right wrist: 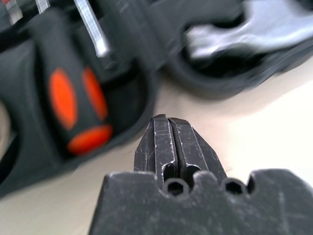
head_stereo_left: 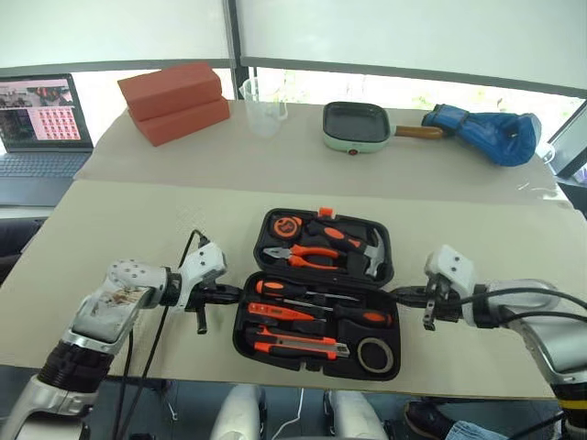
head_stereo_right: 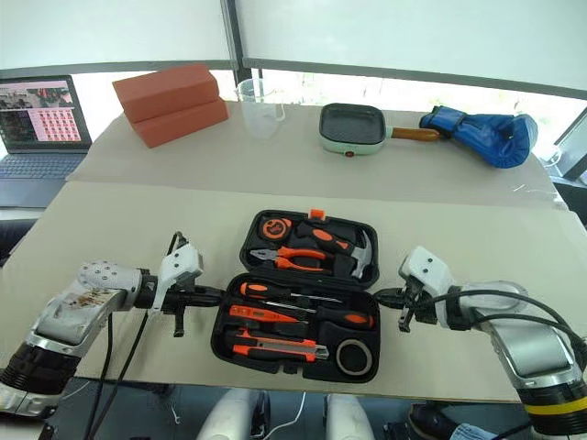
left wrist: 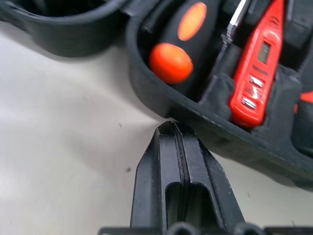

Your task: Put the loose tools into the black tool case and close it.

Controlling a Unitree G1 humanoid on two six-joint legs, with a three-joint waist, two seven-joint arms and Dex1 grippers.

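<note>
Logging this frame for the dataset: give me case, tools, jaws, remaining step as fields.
case: black tool case open flat on the table
tools: utility knife, tape roll, both screwdrivers and tester seated in the near half
left gripper: jaws shut, empty, at the case's left edge
right gripper: jaws shut, empty, at its right edge
remaining: close the case

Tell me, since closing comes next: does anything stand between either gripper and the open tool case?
Nothing visible does. The left gripper and right gripper, jaws shut, flank the black tool case at its hinge line, over bare table.
</note>
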